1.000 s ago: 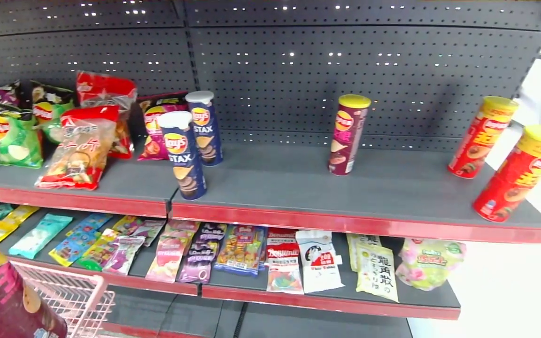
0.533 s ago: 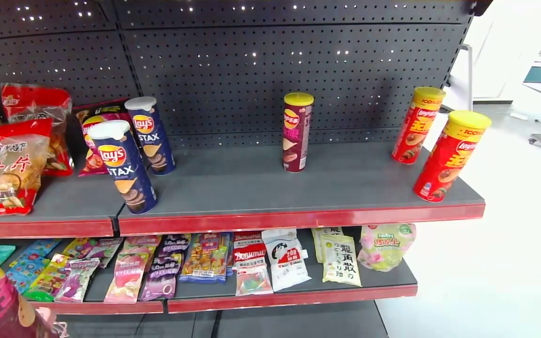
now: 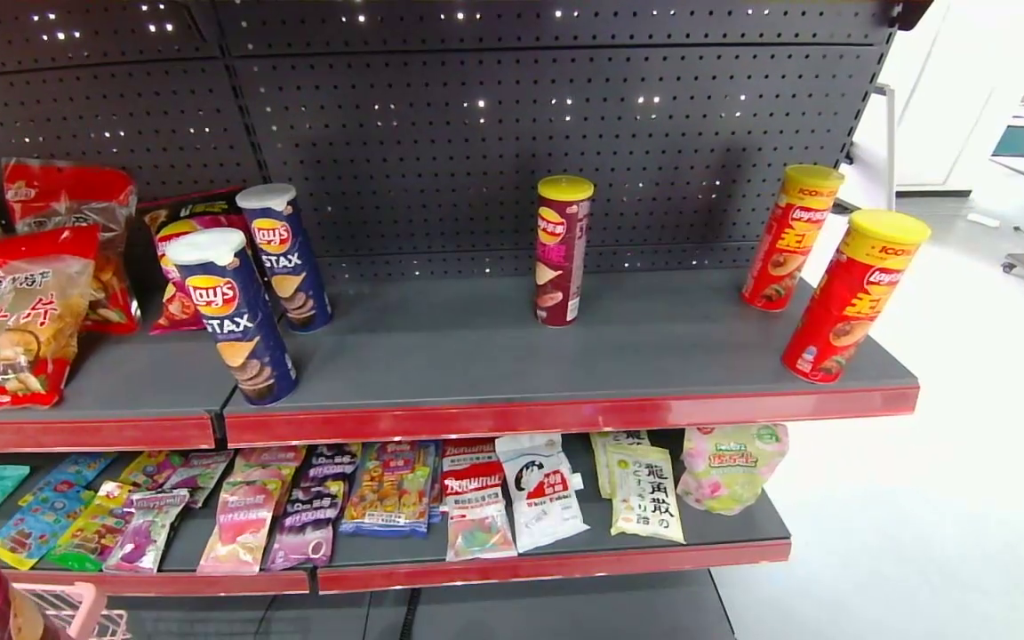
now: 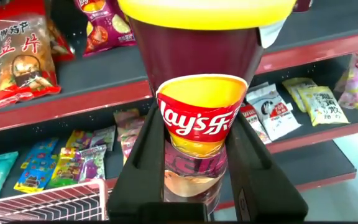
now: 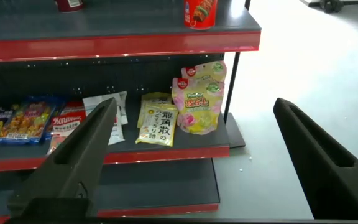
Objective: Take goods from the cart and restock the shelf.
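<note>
**Inspector A:** Finding: the left pincer (image 4: 194,146) pinches the maroon crisp can (image 4: 197,59), well below and to the left of the matching can (image 3: 563,253) on the upper shelf (image 3: 476,356); the right pincer (image 5: 194,106) is spread, empty.

**Inspector B:** Noted; advise lifting it upright and setting it just beside that matching can, label forward; release only once the base sits flat.

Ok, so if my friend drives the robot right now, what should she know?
Left end effector: shut on a maroon chip can, near the pink cart.
Right end effector: open, empty.
Top shelf: blue cans, one shelved maroon can, red cans, bare room between.
Done: can in hand.
Left: stand it on the top shelf, probably beside the shelved maroon can.
</note>
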Available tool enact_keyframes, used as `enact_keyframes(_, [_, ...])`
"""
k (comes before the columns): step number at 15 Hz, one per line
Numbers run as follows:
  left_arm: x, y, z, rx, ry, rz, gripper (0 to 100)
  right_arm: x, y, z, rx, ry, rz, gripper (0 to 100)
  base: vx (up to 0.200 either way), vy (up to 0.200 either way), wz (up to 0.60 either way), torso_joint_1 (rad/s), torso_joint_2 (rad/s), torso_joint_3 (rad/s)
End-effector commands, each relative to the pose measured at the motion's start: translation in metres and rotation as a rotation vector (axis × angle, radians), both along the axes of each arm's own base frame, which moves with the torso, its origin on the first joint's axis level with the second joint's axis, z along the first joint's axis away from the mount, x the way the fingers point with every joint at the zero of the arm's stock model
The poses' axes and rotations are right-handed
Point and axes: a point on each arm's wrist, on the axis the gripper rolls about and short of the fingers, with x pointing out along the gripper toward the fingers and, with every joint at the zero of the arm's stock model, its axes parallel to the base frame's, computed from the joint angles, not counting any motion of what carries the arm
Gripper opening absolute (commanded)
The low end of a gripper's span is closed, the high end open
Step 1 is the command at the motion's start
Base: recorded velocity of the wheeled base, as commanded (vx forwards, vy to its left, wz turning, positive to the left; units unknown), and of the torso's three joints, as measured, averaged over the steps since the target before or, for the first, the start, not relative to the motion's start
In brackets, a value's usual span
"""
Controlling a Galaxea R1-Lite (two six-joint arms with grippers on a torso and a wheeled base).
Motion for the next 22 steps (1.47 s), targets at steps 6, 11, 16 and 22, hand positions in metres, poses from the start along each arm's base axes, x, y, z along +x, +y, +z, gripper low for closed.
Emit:
enact_keyframes(6, [-0.004,0.0,-0.001,0.002,-0.024,-0.004,0,0.0,0.0,0.0,0.0,0.0,0.0,100,0.167,0.0,0.0,0.001,0.0,0.004])
enact_keyframes(11, [-0.017,0.0,-0.008,0.01,-0.044,-0.04,0,0.0,0.0,0.0,-0.002,0.0,0.002,100,0.0,0.0,0.0,0.0,0.0,0.0])
enact_keyframes(16, [-0.028,0.0,-0.008,0.0,-0.061,-0.211,0,0.0,0.0,0.0,-0.013,-0.001,0.003,100,0.0,0.0,0.0,0.0,0.0,0.0])
enact_keyframes(22, [-0.029,-0.002,-0.017,-0.052,0.029,-0.353,0,0.0,0.0,0.001,-0.048,-0.005,0.021,100,0.0,0.0,0.0,0.0,0.0,0.0])
